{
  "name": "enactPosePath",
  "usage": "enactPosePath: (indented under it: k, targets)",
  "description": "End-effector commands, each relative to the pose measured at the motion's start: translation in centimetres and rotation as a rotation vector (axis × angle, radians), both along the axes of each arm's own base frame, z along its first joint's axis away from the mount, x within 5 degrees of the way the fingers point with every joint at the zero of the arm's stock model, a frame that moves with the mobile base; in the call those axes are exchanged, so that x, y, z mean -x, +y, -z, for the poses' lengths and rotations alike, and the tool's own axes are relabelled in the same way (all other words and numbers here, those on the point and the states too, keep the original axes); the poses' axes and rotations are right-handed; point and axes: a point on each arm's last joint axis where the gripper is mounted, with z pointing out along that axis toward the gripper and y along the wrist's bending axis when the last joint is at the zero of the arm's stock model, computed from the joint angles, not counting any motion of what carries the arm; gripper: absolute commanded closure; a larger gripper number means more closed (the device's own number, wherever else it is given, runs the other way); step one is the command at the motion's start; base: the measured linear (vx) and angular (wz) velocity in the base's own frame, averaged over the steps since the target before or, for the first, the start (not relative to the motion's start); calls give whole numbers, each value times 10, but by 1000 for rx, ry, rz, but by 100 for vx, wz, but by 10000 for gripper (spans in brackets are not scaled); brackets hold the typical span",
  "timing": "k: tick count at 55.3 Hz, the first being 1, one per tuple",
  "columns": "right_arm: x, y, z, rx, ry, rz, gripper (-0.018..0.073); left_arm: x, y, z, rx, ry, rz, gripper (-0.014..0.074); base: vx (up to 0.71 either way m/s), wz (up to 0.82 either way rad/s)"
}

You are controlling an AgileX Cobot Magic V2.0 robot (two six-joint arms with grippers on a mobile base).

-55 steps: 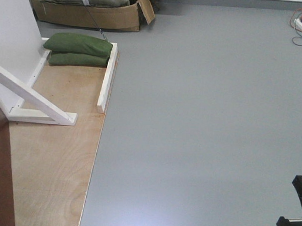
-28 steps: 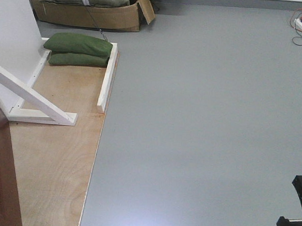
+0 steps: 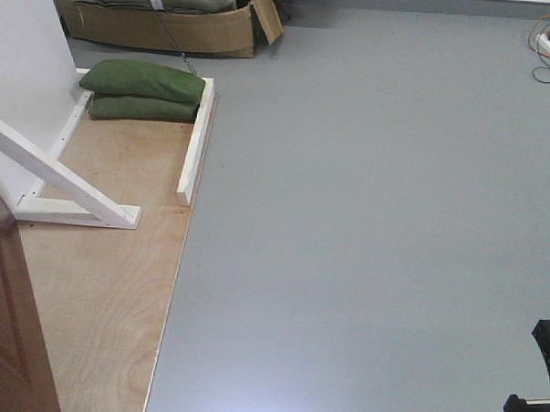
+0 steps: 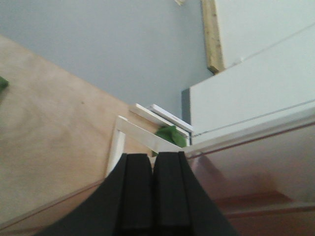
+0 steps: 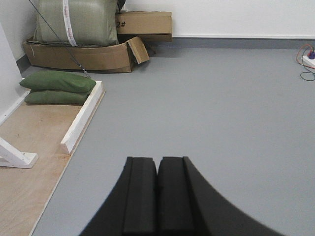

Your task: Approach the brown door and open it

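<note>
The brown door (image 3: 0, 331) shows only at the lower left edge of the front view, near the left gripper (image 4: 153, 189), pressed together and empty like the right gripper (image 5: 157, 191), and I think the robot should keep pushing the door open.

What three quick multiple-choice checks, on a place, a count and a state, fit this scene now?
1. Where does the brown door show in the front view? A lower left corner; B top right; C centre.
2. How many green sandbags lie stacked beside the white panel? A one; B two; C four.
3. How is the right gripper? A wide open; B shut on a cable; C shut, empty.
Answers: 1 A, its reddish wood fills that corner. 2 B, one bag lies on another. 3 C, its jaws meet with nothing between.
</note>
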Motion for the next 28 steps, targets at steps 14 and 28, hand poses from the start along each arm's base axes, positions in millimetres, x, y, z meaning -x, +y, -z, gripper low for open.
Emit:
enactPosePath:
  k: [14, 28]
  targets:
    - [-2, 0, -6, 5, -78, 1, 559, -5, -27, -24, -93, -208, 176, 460, 0, 0]
    - [-2, 0, -5, 5, -76, 1, 559, -9, -45, -27, -67, -264, 303, 460, 0, 0]
